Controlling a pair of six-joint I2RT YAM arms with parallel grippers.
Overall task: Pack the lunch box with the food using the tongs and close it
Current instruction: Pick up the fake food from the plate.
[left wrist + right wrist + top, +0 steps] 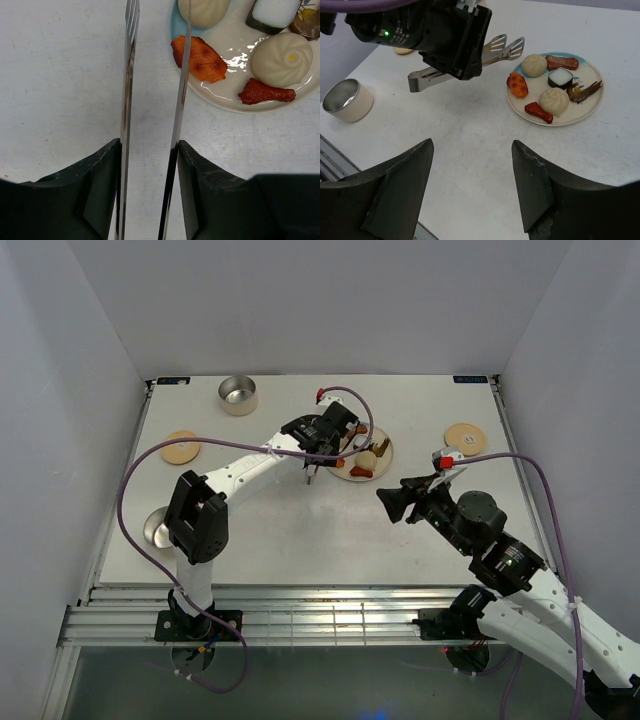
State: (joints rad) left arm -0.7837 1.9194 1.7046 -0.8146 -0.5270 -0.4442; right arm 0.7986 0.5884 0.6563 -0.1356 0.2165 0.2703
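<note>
My left gripper (149, 145) is shut on the tongs (127, 75), one finger outside each thin silver arm, which stand apart. In the top view the left gripper (325, 445) hovers at the left rim of the plate (385, 452). The tongs' right arm crosses the edge of an orange food piece (200, 59). More food lies on the plate: a red piece (265, 92) and a white bun (282, 59). One lunch box tin (238, 393) stands at the back, another (158, 528) is half hidden by the left arm. My right gripper (472, 142) is open and holds nothing.
Two round wood lids lie flat on the table, one at the left (182, 447) and one at the back right (465, 437). The right gripper (400, 502) hangs over the table just in front of the plate. A purple cable (130, 500) loops off the left arm.
</note>
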